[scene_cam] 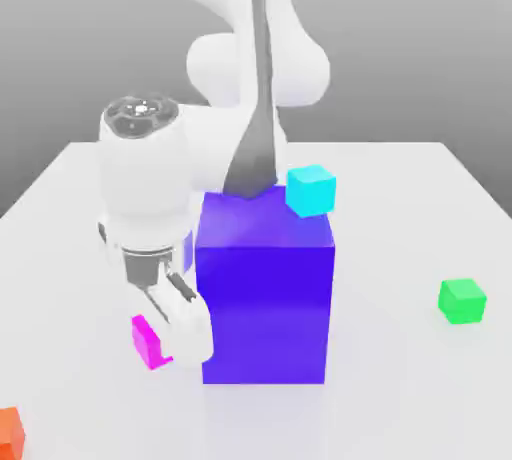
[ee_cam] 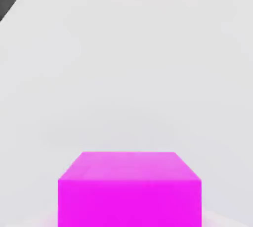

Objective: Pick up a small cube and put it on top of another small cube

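Exterior view first: the tool (scene_cam: 172,333) hangs low over the desk (scene_cam: 400,388), its white fingers (scene_cam: 190,328) right beside the magenta small cube (scene_cam: 150,341), just left of the big blue-purple block (scene_cam: 265,288). The fingers are pinching the cube. The green cube (scene_cam: 462,300) sits well apart toward this view's right, a cyan cube (scene_cam: 311,189) by the block's top edge.

Hand view: the magenta cube (ee_cam: 129,191) is held tilted, off the desk. It looks rigid, light and smooth-faced, so gripping two opposite flat sides squarely seems safest against slipping.
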### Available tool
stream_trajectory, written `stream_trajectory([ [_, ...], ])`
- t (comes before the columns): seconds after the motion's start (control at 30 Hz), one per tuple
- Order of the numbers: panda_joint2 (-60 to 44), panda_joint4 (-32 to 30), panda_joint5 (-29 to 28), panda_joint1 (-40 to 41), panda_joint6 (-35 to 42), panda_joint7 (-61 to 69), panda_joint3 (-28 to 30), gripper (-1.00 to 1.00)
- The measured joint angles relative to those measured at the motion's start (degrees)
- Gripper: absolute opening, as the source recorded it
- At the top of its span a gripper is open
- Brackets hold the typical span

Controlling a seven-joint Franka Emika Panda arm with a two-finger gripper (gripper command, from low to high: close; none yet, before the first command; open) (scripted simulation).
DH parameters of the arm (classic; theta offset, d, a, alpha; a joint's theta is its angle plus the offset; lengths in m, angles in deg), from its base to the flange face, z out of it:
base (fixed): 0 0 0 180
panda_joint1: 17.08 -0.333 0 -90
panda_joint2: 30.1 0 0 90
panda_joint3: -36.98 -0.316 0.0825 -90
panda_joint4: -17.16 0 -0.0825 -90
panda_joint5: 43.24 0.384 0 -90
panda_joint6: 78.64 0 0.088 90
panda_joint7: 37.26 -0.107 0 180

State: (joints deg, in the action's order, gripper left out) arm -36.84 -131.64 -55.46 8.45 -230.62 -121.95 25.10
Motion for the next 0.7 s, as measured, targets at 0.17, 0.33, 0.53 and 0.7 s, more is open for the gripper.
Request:
stream_trajectory([
  [0.17,0.3,0.61,-2.76,-4.58,1.07,10.97,-6.05,-1.0],
  [0.33,2.26,-0.5,-2.62,-14.17,1.28,19.64,-14.7,-1.0],
  [0.53,6.12,-3.38,5.6,-27.45,0.51,21.87,-22.42,-1.0],
  [0.7,9.53,-5.88,13.46,-38.11,-0.09,22.55,-26.03,-1.0],
])
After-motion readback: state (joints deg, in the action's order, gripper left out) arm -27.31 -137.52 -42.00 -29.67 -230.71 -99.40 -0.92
